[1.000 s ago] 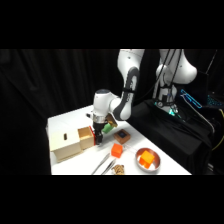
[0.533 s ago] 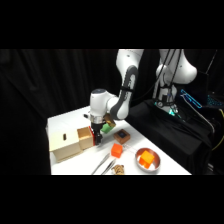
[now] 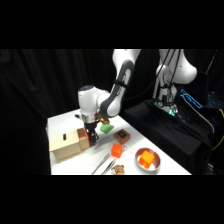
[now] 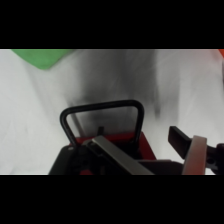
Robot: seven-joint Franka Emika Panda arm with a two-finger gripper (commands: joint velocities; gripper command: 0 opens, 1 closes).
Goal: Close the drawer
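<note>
A white arm bends down from the upper right of the side view, its gripper (image 3: pixel 90 136) low at the front of the drawer (image 3: pixel 82 139), left of centre in the frame. The drawer's reddish-orange front stands out a little from the tan box (image 3: pixel 65 145), which sits on the table (image 3: pixel 62 120) toward its left end.

In the wrist view the drawer's dark loop handle (image 4: pixel 101 120) fills the middle of the frame, upright above the red front (image 4: pixel 141 149), with the gripper's black linkage rising from the bottom edge just below and around it. The gripper is spread wide and has hold of nothing, though its tips are lost against the drawer front in the side view.

A green piece (image 3: pixel 106 128) lies just right of the gripper in the side view, and shows again at the upper left corner of the wrist view (image 4: pixel 44 56). Farther right sit a dark block (image 3: pixel 120 136) and, below it, a small orange cube (image 3: pixel 116 150). A metal bowl (image 3: pixel 147 159) holding something orange rests near the table's lower right edge. Metal tongs (image 3: pixel 103 164) lie at the lower middle of the table, with a small brownish thing (image 3: pixel 119 169) just beside them. Black cloth hangs behind the table, and the white arm's base stands in the upper right of the frame.
</note>
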